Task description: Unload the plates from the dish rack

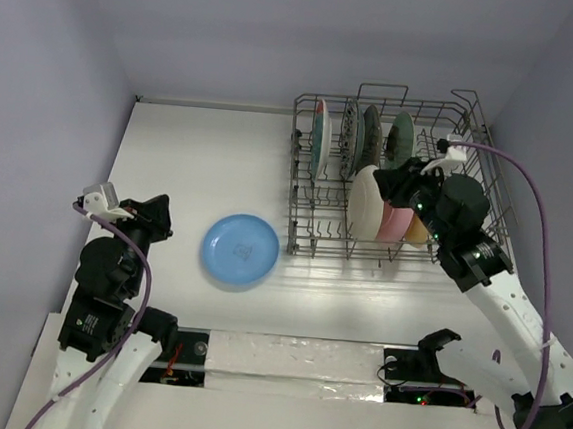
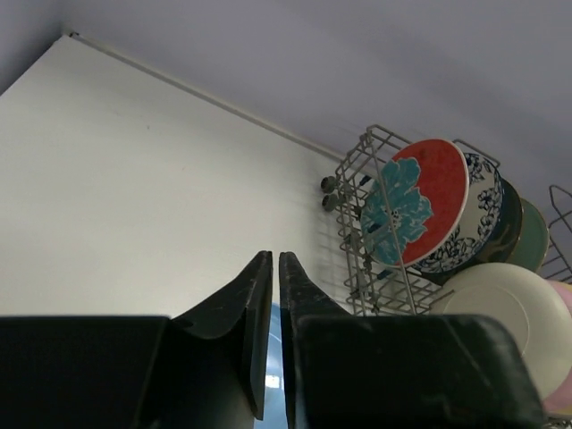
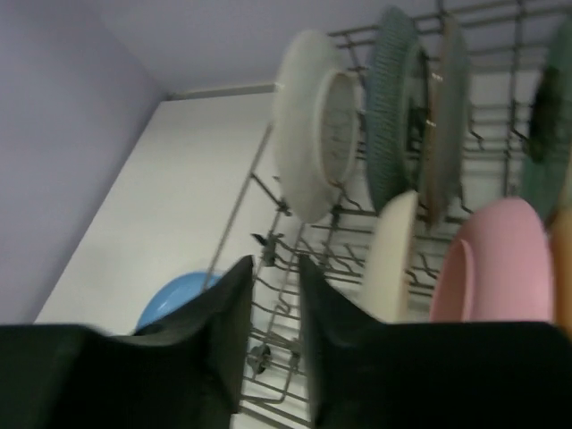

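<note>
The grey wire dish rack (image 1: 474, 141) stands at the back right. Its back row holds a teal-and-red plate (image 1: 319, 137), a blue-white patterned plate (image 1: 350, 138), a dark green plate (image 1: 372, 137) and a mint green plate (image 1: 402, 136). Its front row holds a cream plate (image 1: 366, 203), a pink plate (image 1: 396, 224) and an orange-yellow plate (image 1: 419, 231). A light blue plate (image 1: 240, 251) lies flat on the table left of the rack. My right gripper (image 1: 388, 183) (image 3: 273, 261) hovers over the cream plate (image 3: 393, 259), slightly open and empty. My left gripper (image 1: 161, 214) (image 2: 273, 255) is shut and empty, left of the blue plate.
The white table (image 1: 201, 157) ends at lilac walls behind and on both sides. The rack's raised handle loops (image 1: 383, 90) stand along its far edge. A purple cable (image 1: 530, 186) arcs from the right wrist over the rack's right side.
</note>
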Robot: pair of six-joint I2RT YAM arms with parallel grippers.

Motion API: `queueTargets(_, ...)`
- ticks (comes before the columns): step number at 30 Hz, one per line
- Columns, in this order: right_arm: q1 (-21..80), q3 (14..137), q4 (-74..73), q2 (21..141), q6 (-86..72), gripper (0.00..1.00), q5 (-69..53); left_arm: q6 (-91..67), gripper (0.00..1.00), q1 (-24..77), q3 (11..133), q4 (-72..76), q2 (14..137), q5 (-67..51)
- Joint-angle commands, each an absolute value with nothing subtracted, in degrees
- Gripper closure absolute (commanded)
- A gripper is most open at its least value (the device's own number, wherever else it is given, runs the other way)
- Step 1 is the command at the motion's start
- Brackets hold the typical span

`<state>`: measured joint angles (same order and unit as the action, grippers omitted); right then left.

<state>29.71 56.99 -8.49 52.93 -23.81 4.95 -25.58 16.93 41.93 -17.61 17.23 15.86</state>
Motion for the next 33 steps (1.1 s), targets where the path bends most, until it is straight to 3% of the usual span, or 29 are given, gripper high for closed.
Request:
queueTargets(1, 22.3, 54.2, -12.5, 53.0, -23.1, 0.60, 0.2, -24.1, 0.95, 17.2, 41.4, -14.2, 17.9, 12.7)
queueTargets(3, 20.4, 53.4, -12.1, 53.9, -23.6, 0.43, -1.8, -24.1, 0.92, 17.2, 41.4, -14.1, 18.0, 12.4)
queueTargets(8, 17.7, 50.6, -9.4, 58.0, -24.1, 0.39, -6.3, -24.0, 0.76, 17.2, 41.3, -14.0, 18.1, 11.8)
queueTargets(15, 17.7, 47.5, -2.6, 61.8, -26.5, 0.51, -12.7, -24.0, 0.70, 17.2, 41.3, -14.1, 18.3, 12.0)
queueTargets(22, 17.1, 46.4, -0.6, 61.9, -27.7, 0.88, -12.7, -24.2, 0.69, 17.2, 41.2, -14.2, 18.2, 12.3)
queueTargets(28, 17.1, 51.0, -3.3, 57.2, -26.3, 1.00, -12.7, -24.3, 0.67, 17.2, 41.2, -14.0, 18.2, 12.1)
queueTargets(33, 17.1, 55.9, -6.1, 54.1, -26.1, 1.00, -13.4, -24.3, 0.63, 17.2, 41.2, -14.1, 18.0, 12.1)
